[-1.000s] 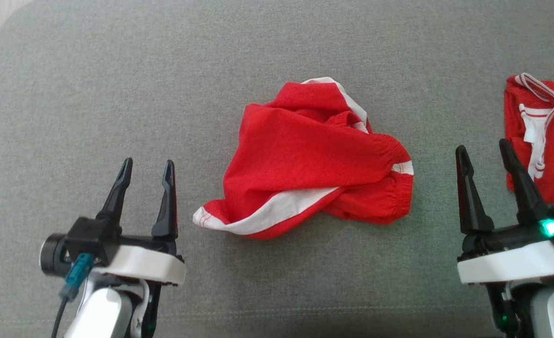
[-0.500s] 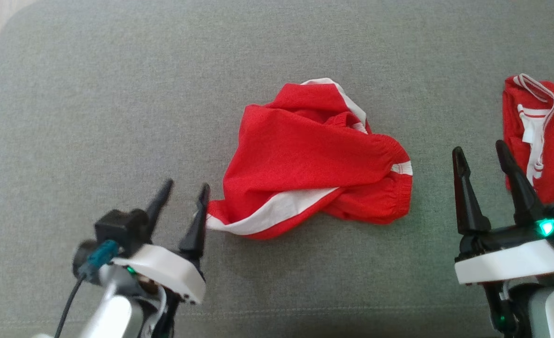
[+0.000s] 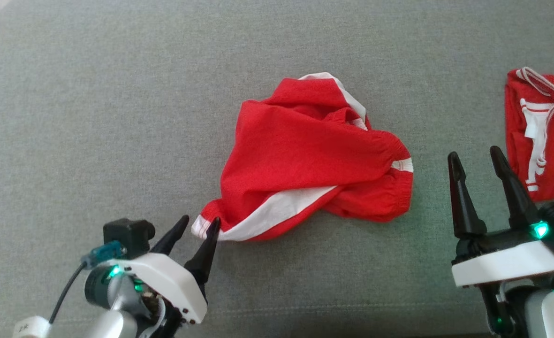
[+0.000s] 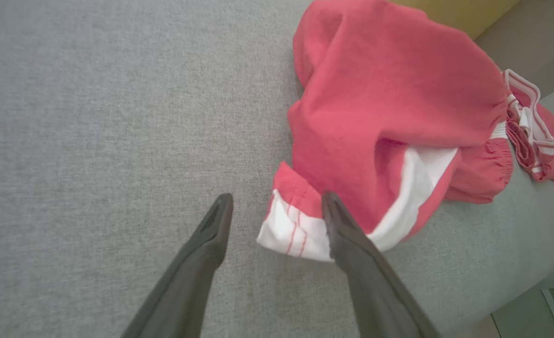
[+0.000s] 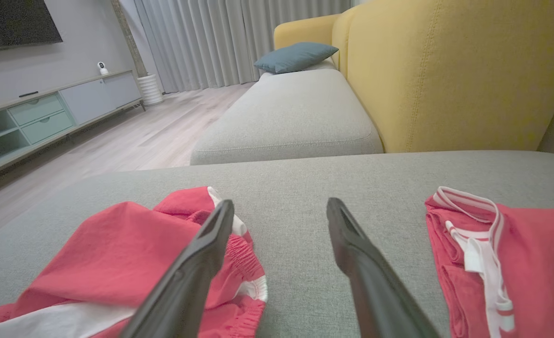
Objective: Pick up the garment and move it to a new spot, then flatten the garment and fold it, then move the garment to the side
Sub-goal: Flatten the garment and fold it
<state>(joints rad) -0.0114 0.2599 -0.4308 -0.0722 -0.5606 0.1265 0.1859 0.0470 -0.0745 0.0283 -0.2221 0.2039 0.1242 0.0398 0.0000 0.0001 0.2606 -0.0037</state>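
Note:
The garment (image 3: 305, 159) is a crumpled pair of red shorts with a white side stripe, lying in the middle of the grey cushion (image 3: 117, 117). My left gripper (image 3: 199, 224) is open at its lower left corner. In the left wrist view the white-hemmed corner (image 4: 293, 230) lies between the fingers, with the right finger (image 4: 347, 234) over its edge and the garment (image 4: 389, 103) beyond. My right gripper (image 3: 474, 156) stands open to the right of the garment, holding nothing. In the right wrist view the right gripper (image 5: 280, 205) points over bare cushion, with the garment (image 5: 117, 253) at its left.
A second red garment (image 3: 544, 136) with white drawstrings lies at the right edge, close to the right gripper, also in the right wrist view (image 5: 506, 253). A yellow sofa back (image 5: 445, 70) rises behind the cushion. Another grey seat (image 5: 295, 112) with a blue pillow (image 5: 295, 56) lies beyond.
My left gripper has moved right and tilted toward the garment, reaching its white-hemmed corner. The right gripper has hardly moved. The head view shifted slightly.

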